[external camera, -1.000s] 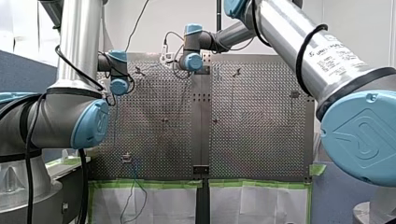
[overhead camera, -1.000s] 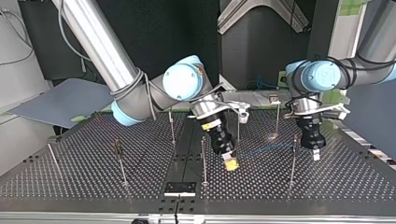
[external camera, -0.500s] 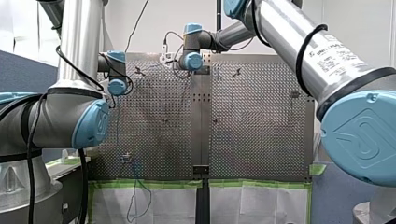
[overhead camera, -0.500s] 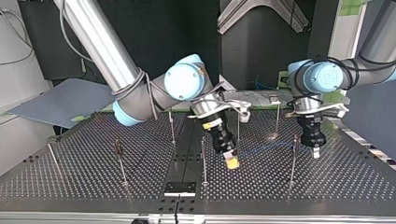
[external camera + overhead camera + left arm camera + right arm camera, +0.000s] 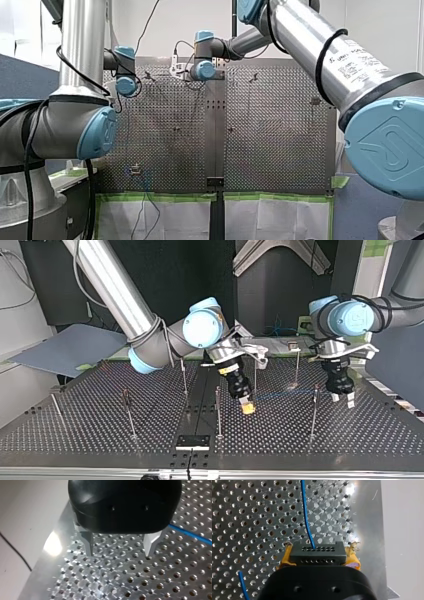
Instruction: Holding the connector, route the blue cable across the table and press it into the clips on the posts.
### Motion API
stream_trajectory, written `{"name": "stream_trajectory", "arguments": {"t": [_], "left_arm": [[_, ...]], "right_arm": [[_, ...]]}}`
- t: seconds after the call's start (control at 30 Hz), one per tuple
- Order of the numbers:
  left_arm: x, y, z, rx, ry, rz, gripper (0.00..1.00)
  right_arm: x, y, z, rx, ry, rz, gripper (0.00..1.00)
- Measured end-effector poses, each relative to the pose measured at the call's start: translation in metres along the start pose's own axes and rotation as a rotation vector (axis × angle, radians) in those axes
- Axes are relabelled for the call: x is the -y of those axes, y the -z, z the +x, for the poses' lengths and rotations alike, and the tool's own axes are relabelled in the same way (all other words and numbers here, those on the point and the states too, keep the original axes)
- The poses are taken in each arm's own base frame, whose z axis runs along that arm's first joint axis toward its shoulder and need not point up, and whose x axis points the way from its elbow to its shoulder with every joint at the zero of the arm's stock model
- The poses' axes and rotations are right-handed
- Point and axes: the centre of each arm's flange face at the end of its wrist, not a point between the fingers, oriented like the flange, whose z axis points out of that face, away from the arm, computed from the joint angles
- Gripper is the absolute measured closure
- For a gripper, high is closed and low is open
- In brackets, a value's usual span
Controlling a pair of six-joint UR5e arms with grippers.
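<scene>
In the right wrist view my right gripper [image 5: 317,560] is shut on a black connector [image 5: 316,552], with yellow pads [image 5: 285,557] at its sides. The blue cable [image 5: 305,512] runs from the connector ahead over the perforated plate. In the top view that gripper [image 5: 246,407] hangs low near the middle, and the blue cable [image 5: 280,394] runs faintly from it towards a post [image 5: 314,410]. My left gripper [image 5: 343,400] hovers beside that post. Its metal fingers [image 5: 88,542] stand open and hold nothing, with the cable [image 5: 190,533] off to one side.
Several thin posts stand on the table [image 5: 75,430], among them one [image 5: 218,410] beside my right gripper and one with a dark clip [image 5: 126,399] at the top view's left. A black plate [image 5: 192,441] lies at the near edge. Green tape [image 5: 160,197] lines the front view's lower edge.
My left gripper has opened and shifted towards the top view's right, away from the post. My right gripper, still holding the connector, has drawn back a little.
</scene>
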Motion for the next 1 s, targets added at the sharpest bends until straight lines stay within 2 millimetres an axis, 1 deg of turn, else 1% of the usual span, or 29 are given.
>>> {"name": "stream_trajectory", "arguments": {"t": [0.07, 0.23, 0.33, 0.53, 0.73, 1.0], "left_arm": [[0.002, 0.003, -0.002, -0.012, 0.001, 0.001, 0.0], [0.008, 0.016, 0.002, -0.061, -0.018, 0.011, 0.0], [0.011, 0.027, 0.003, -0.088, -0.022, 0.016, 0.0], [0.013, 0.052, 0.002, -0.136, -0.016, 0.013, 0.0], [0.014, 0.074, -0.005, -0.169, -0.009, 0.011, 0.0], [0.023, 0.098, -0.023, -0.202, -0.007, 0.043, 0.0]], "right_arm": [[-0.002, 0.0, -0.004, 0.008, 0.0, -0.005, 1.0], [-0.004, -0.001, -0.016, 0.027, 0.002, -0.012, 1.0], [-0.005, -0.001, -0.021, 0.034, 0.002, -0.014, 1.0], [-0.006, -0.002, -0.023, 0.038, 0.002, -0.016, 1.0], [-0.007, -0.002, -0.024, 0.04, 0.003, -0.017, 1.0], [-0.008, -0.002, -0.025, 0.046, 0.003, -0.017, 1.0]]}}
